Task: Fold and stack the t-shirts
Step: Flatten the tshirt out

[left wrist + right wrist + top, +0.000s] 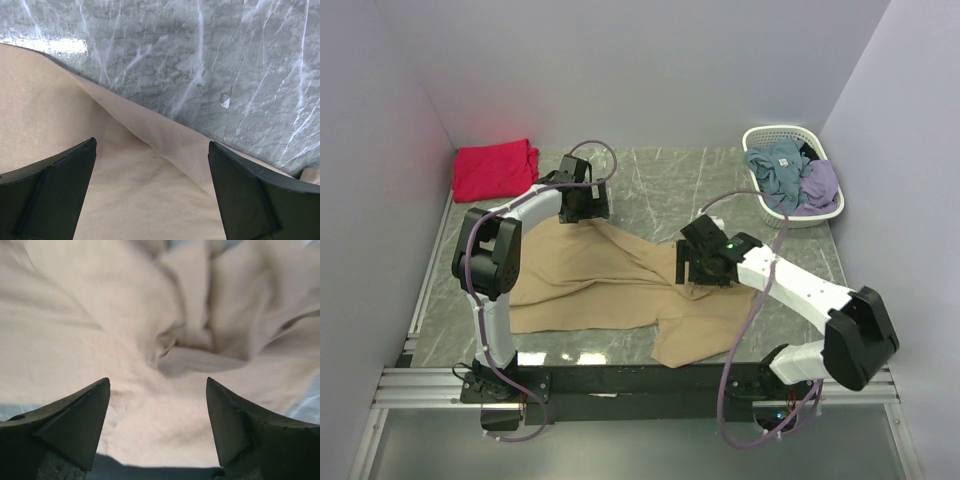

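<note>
2 shirts are in play: the red-pink t-shirt (pixel 495 168) lies folded in the far left corner of the table (pixel 660 175), probably parked there as the base of the stack and out of the working space. The tan t-shirt (pixel 600 280) sprawls across the middle, its near right part reaching the near edge, and it is rumpled rather than flat, so the fold looks barely begun. The left gripper (pixel 588 205) hangs over the shirt's far left edge with its jaws wide apart and nothing between them. Its wrist view shows a raised hem (pixel 150 125) running diagonally against bare marble, a likely place to pinch. The right gripper (pixel 702 265) sits low over the shirt's right middle, jaws also apart and empty, aimed at a pucker (pixel 185 347) where the cloth gathers into a small hollow. Both arms straddle the same garment, which suits pulling it taut between 2 points. 1 white basket (pixel 772 129) at the far right holds blue and purple clothes, well apart from the work.
</note>
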`<state>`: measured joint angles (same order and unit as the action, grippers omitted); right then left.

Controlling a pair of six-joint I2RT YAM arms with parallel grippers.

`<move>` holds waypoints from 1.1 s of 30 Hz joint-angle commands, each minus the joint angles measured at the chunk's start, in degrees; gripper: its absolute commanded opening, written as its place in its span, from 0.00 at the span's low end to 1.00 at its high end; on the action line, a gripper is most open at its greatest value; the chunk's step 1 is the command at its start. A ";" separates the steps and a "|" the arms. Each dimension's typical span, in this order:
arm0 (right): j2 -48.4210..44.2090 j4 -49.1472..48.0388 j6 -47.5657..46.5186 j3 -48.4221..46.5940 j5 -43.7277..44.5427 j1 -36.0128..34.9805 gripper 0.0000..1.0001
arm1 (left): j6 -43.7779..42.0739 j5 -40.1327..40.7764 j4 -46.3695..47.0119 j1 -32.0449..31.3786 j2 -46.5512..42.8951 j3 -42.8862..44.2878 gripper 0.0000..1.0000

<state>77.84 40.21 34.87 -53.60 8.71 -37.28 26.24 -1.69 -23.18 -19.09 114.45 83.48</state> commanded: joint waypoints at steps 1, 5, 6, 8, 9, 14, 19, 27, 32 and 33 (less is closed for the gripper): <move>-0.77 -2.58 -1.20 -4.57 8.96 3.34 0.86 | 0.48 -0.15 1.21 0.20 -3.45 0.28 0.99; 5.38 -5.92 -4.46 -6.25 4.48 9.84 0.79 | 0.57 -0.59 1.12 0.20 -3.54 0.19 1.00; 6.69 -7.15 -5.25 -5.73 3.86 11.25 0.77 | 0.39 -0.59 0.94 0.20 -3.62 0.28 0.99; 7.93 -10.05 -6.22 -4.93 1.14 12.23 0.75 | 0.30 -0.06 1.03 0.20 -3.80 -0.16 0.99; 9.24 -10.67 -6.74 -4.84 0.96 12.58 0.74 | 0.30 -0.06 1.03 0.20 -3.80 -0.25 1.00; 12.68 -12.87 -8.59 -4.58 -2.63 13.19 0.71 | 0.04 0.37 0.68 0.20 -3.36 -0.16 1.00; 13.91 -14.46 -8.86 -4.40 -5.54 14.07 0.63 | -0.05 0.38 0.50 0.20 -2.83 0.10 0.99; 15.23 -15.07 -9.30 -5.11 -8.53 15.04 0.13 | -0.13 0.20 0.07 0.20 -1.78 0.72 0.99; 13.75 -16.03 -9.30 -5.10 -8.53 15.66 0.00 | -0.22 0.29 -0.11 0.20 -1.51 0.89 1.00; 13.39 -16.30 -9.47 -5.28 -8.53 15.92 0.00 | -0.14 0.20 -0.20 0.20 -1.51 0.89 0.99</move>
<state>92.88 26.20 25.85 -57.69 0.49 -22.26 26.22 -1.67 -23.44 -19.09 113.82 83.46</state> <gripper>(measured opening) 0.011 0.995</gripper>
